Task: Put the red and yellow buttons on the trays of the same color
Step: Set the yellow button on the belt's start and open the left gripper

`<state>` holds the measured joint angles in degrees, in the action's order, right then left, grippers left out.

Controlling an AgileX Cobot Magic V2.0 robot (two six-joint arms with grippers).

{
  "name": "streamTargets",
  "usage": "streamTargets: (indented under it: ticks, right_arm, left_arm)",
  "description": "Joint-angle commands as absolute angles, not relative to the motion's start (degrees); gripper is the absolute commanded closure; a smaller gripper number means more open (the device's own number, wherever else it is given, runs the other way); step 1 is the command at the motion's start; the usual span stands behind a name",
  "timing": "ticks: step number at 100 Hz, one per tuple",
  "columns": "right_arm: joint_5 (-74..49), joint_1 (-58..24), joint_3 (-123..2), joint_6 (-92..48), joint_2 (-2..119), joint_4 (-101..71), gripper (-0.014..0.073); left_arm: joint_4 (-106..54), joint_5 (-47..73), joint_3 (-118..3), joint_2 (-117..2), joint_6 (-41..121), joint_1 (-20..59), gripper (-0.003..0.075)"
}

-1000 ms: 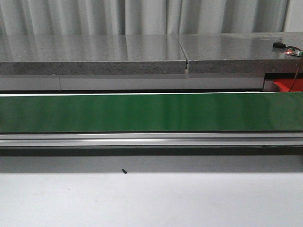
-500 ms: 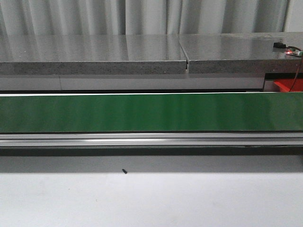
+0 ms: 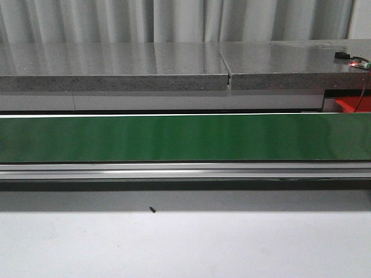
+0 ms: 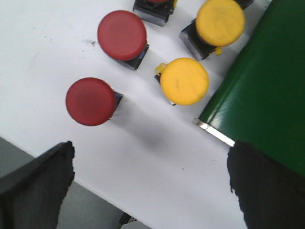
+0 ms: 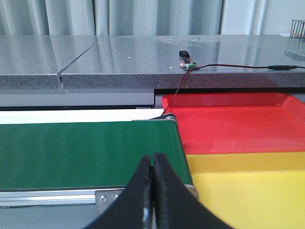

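Observation:
In the left wrist view two red buttons (image 4: 90, 101) (image 4: 122, 35) and two yellow buttons (image 4: 184, 81) (image 4: 220, 22) stand on the white table beside the green belt (image 4: 267, 100). My left gripper (image 4: 150, 181) hangs open above bare table, clear of the buttons, holding nothing. In the right wrist view my right gripper (image 5: 153, 160) is shut and empty over the belt's end (image 5: 86, 152). The red tray (image 5: 238, 126) and the yellow tray (image 5: 248, 191) lie just beyond it. The front view shows no gripper or button.
The green conveyor belt (image 3: 185, 138) runs across the front view with a grey stone ledge (image 3: 116, 66) behind it. A small circuit board with a wire (image 5: 188, 66) sits on the ledge. A third button's base (image 4: 152, 9) shows at the left wrist view's edge.

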<state>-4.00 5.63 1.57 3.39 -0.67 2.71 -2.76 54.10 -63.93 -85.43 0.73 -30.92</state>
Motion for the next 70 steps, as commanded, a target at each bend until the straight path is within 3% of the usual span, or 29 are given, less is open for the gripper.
streamTargets:
  ticks: [1, 23, 70]
  right_arm:
    - [0.5, 5.7, 0.8, 2.8, -1.8, 2.8, 0.0652]
    - [0.5, 5.7, 0.8, 2.8, -1.8, 2.8, 0.0652]
    - [0.5, 5.7, 0.8, 2.8, -1.8, 2.8, 0.0652]
  left_arm:
    - [-2.2, 52.3, -64.7, -83.2, 1.0, -32.5, 0.0092]
    - [-2.2, 51.1, -64.4, -83.7, 1.0, -36.3, 0.0092]
    - [-1.1, 45.5, -64.4, -91.9, 1.0, -36.5, 0.0092]
